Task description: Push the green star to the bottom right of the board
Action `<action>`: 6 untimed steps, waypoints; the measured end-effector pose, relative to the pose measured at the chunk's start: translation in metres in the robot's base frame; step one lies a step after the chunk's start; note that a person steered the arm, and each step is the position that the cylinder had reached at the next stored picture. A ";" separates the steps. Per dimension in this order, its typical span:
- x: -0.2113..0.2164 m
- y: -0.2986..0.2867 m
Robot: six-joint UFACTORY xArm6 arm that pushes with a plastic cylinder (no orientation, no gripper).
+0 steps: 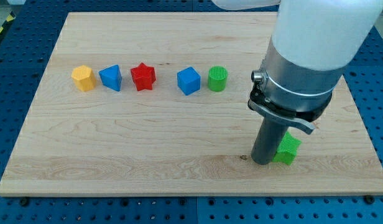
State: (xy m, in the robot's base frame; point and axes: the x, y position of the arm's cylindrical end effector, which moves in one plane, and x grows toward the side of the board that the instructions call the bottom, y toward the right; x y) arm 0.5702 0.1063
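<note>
Where my tip touches green star, board's bottom edge near.

Pale wood-grain board; ridged green star.

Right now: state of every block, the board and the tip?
Green star block: touching my tip's right side, lower right area, partly hidden.
My tip: down on wooden board.
Yellow block, blue block, red star block, blue cube, green cylinder: in a row, apart, untouched.
</note>
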 end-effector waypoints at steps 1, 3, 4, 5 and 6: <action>-0.011 -0.004; -0.011 0.028; -0.011 0.053; -0.004 0.065; 0.003 0.094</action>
